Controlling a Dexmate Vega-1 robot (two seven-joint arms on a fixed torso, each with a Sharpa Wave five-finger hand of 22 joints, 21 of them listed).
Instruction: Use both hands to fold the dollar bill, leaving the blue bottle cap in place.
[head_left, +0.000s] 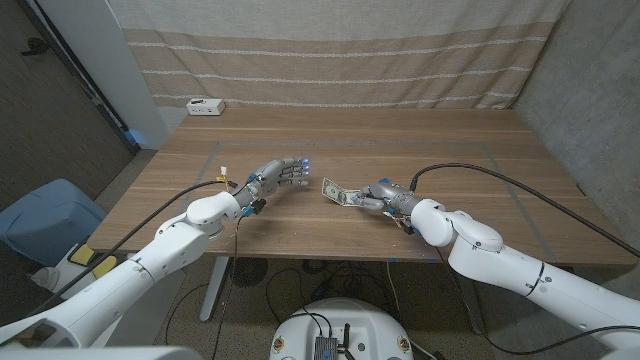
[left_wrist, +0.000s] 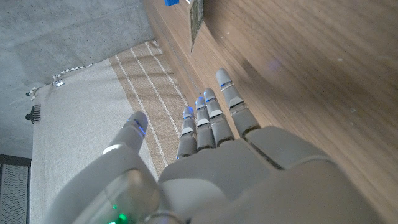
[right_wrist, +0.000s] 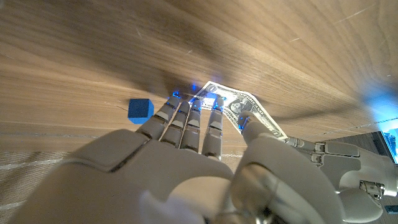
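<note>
The dollar bill (head_left: 334, 190) is near the table's middle, its left end raised off the wood. My right hand (head_left: 378, 196) pinches the bill (right_wrist: 249, 111) between thumb and fingertips (right_wrist: 214, 111) at its right end. The small blue bottle cap (right_wrist: 140, 109) sits on the table just past those fingertips, apart from the bill. My left hand (head_left: 279, 176) hovers a short way left of the bill, holding nothing, with its fingers (left_wrist: 214, 112) straight and the thumb spread. In the left wrist view the bill (left_wrist: 195, 22) stands up from the wood with the cap (left_wrist: 171, 2) beside it.
A white box (head_left: 205, 106) sits at the table's back left corner. Grey tape marks (head_left: 219, 166) run along the left side of the wooden table (head_left: 450, 140). A striped curtain hangs behind, and a blue bin (head_left: 45, 215) stands on the floor at the left.
</note>
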